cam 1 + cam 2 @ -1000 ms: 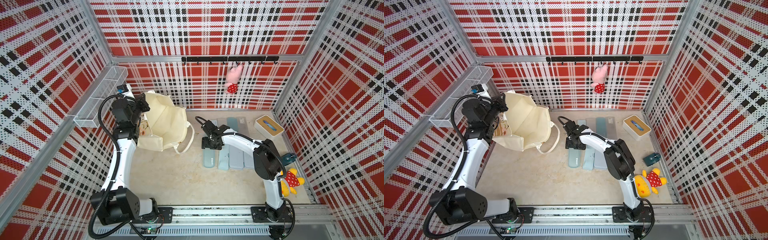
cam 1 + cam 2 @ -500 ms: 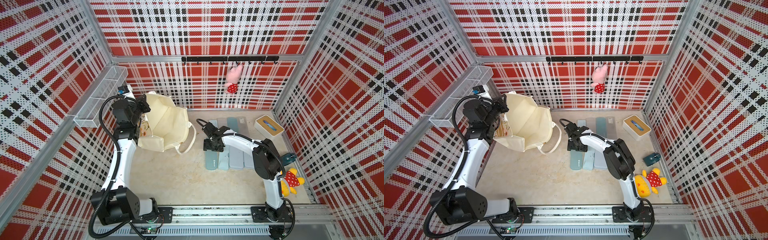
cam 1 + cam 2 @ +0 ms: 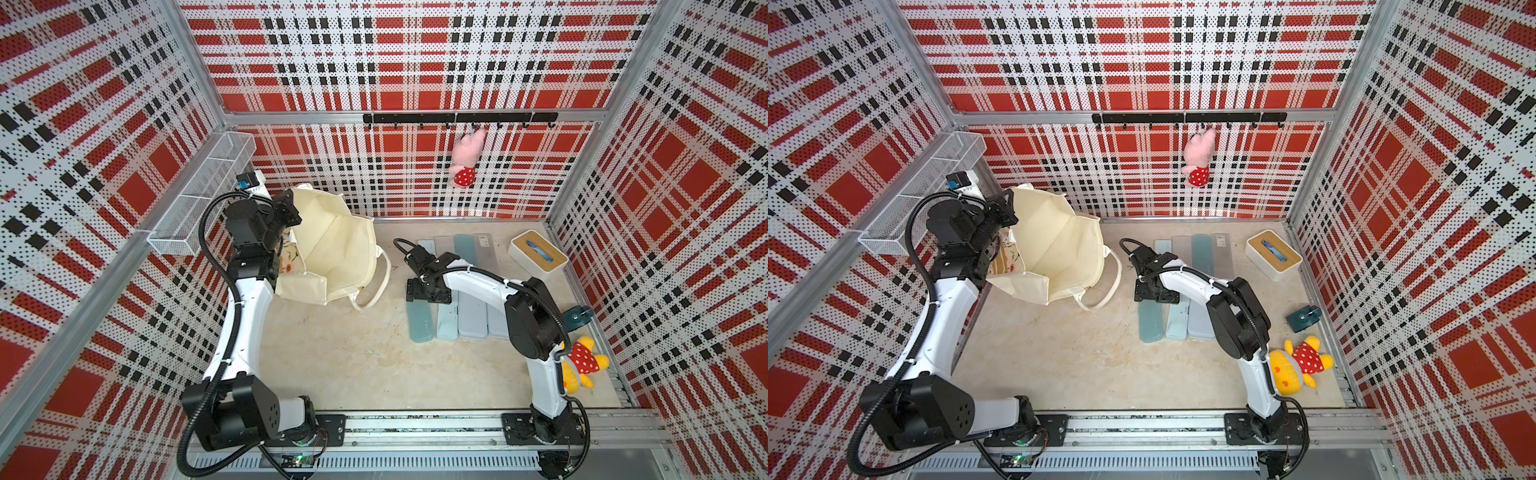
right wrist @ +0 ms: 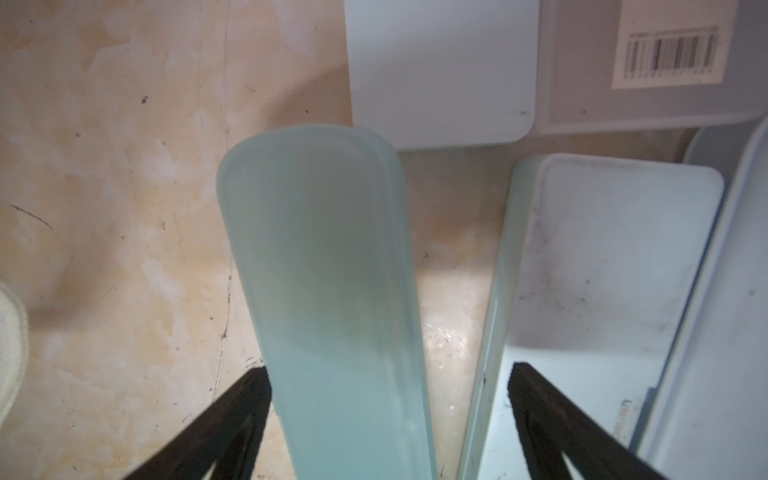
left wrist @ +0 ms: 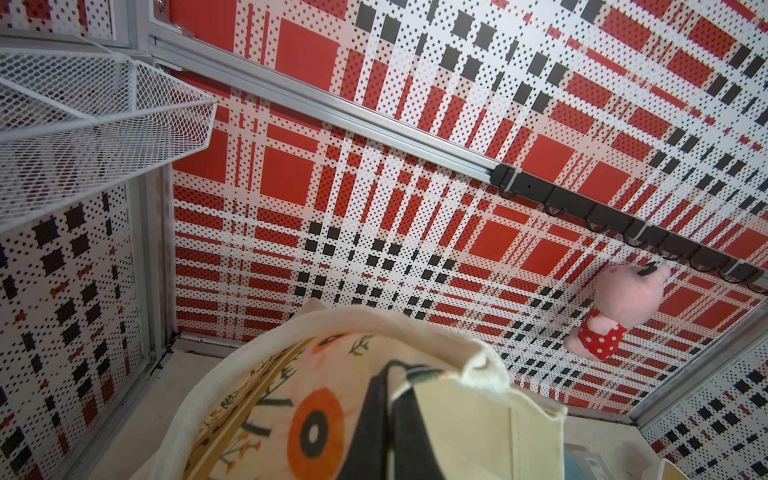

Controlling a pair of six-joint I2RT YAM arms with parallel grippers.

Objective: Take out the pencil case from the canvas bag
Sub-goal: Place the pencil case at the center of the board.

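Note:
The cream canvas bag (image 3: pixel 332 245) (image 3: pixel 1054 249) stands at the back left with its mouth held wide. My left gripper (image 3: pixel 291 212) (image 5: pixel 388 382) is shut on its upper rim (image 5: pixel 482 361), beside the orange flower print. A teal pencil case (image 3: pixel 419 324) (image 3: pixel 1150 324) (image 4: pixel 328 270) lies flat on the table, right of the bag. My right gripper (image 3: pixel 428 291) (image 4: pixel 389 368) hovers low over the case's far end and is open. One finger (image 4: pixel 249 399) stands close beside the case's edge. A gap shows between the case and the second finger (image 4: pixel 536 399).
Several more pale blue and grey cases (image 3: pixel 471 316) lie in rows beside the teal one. A white box with wooden lid (image 3: pixel 538 250) sits at the back right. A yellow plush (image 3: pixel 582 365) and a dark clip (image 3: pixel 577 316) lie by the right wall. A wire basket (image 3: pixel 199 199) hangs on the left wall.
My right gripper's jaws have spread wider around the teal pencil case, which rests on the table. The left arm and the bag have stayed still.

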